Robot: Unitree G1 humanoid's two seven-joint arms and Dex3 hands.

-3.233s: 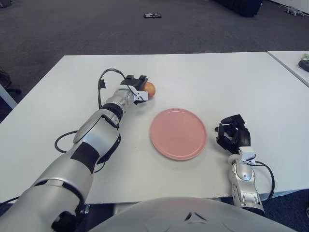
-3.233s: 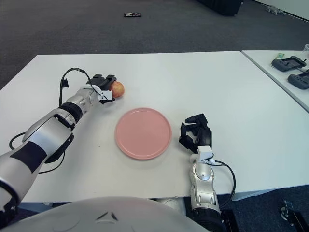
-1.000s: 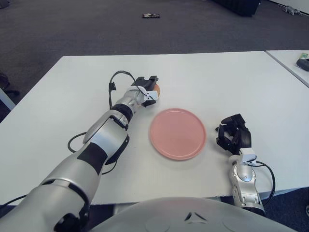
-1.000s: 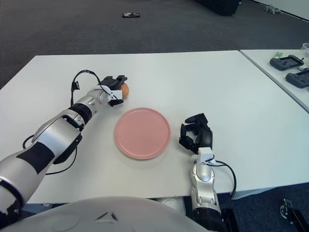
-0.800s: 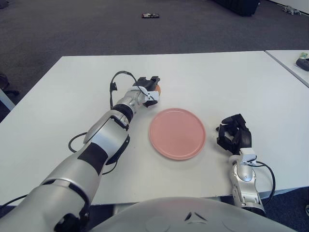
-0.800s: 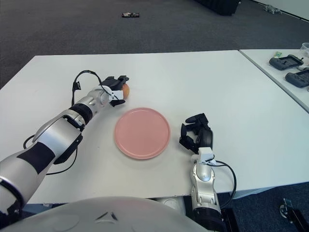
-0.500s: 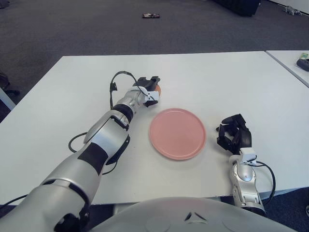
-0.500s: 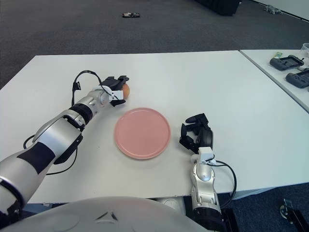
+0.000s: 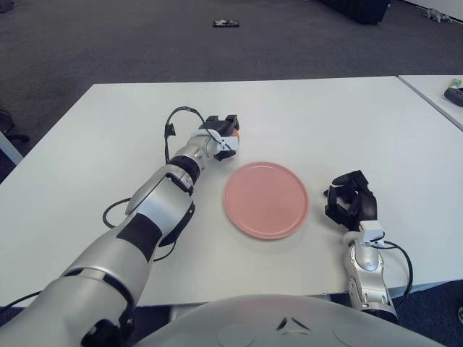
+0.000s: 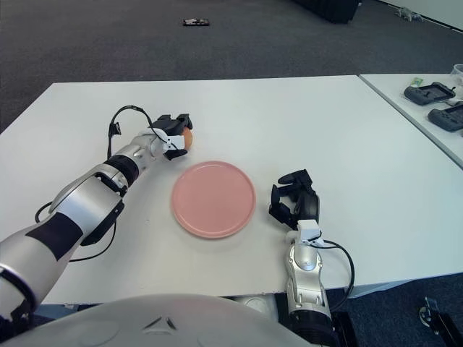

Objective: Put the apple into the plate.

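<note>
The apple (image 9: 236,134) is orange-red and mostly hidden inside my left hand (image 9: 225,133), whose fingers are closed around it. The hand sits at the table's middle left, just up and left of the pink plate (image 9: 265,199). It also shows in the right eye view (image 10: 177,134). The plate is empty and lies flat in the middle of the white table (image 9: 325,123). My right hand (image 9: 350,203) rests on the table just right of the plate, fingers curled, holding nothing.
A black cable (image 9: 171,123) loops off my left wrist. A second white table (image 10: 427,108) with dark controllers (image 10: 430,93) stands at the far right. A small dark object (image 9: 226,24) lies on the carpet beyond.
Over three seconds my left hand closed on the apple and carried it right, closer to the plate. In the last second it has barely moved. The right hand has not moved.
</note>
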